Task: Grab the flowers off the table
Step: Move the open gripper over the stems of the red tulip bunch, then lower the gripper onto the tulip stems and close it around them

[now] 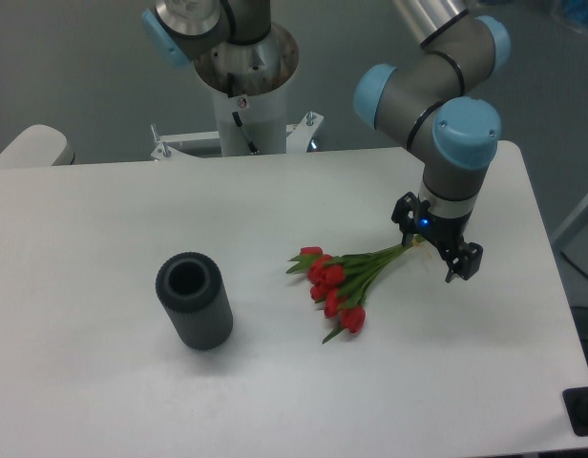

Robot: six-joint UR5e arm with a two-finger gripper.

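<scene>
The flowers, a small bunch of red tulips with green leaves, lie on the white table right of centre. Their buds point to the lower left and their thin stems run up to the right. My gripper points down over the stem ends. Its black fingers stand apart on either side of the stems, so it looks open. The very ends of the stems are hidden under the wrist. I cannot tell whether a finger touches them.
A dark grey ribbed cylinder vase stands upright to the left of the flowers, well apart from them. The arm's white base is at the table's far edge. The table's right edge is close to the gripper.
</scene>
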